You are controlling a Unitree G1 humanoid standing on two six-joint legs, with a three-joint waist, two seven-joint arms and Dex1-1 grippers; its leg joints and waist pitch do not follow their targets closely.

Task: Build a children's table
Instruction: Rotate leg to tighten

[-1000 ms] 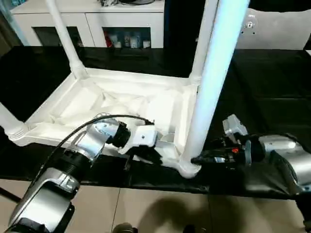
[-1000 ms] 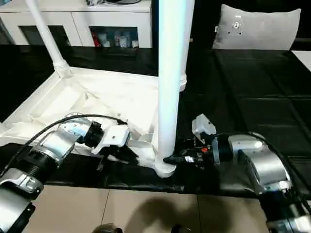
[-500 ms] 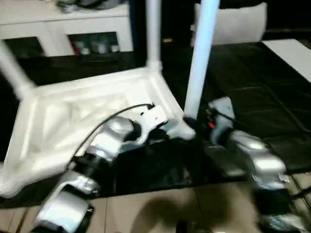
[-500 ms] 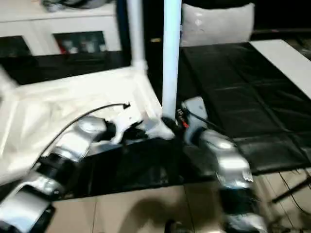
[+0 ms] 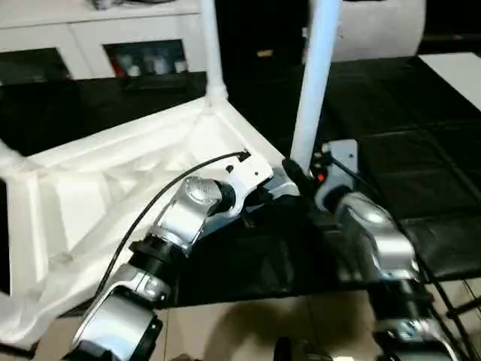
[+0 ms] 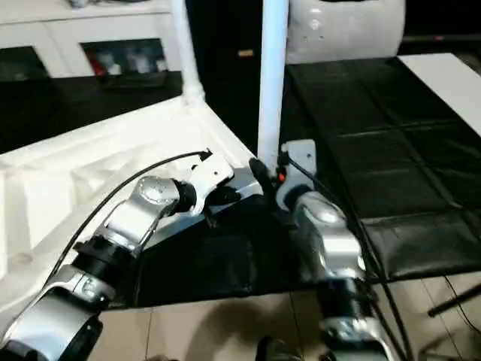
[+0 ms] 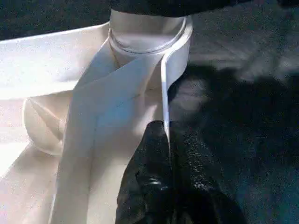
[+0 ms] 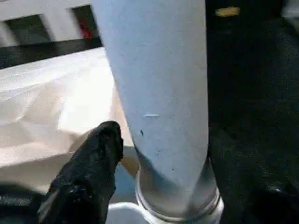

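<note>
Black-covered desk carries the upturned children's table, legs up. Left pincer pinches its rim near the corner leg; right pincer straddles that leg's base. Risk: uneven pull w/ both arms could unseat the leg or slide the top off the desk edge.

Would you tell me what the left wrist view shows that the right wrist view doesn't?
The left wrist view gives the left gripper pinched on the thin rim of the table top. The right wrist view gives the leg shaft close up, with the white cabinet behind. Both show the leg seated in its corner socket.
</note>
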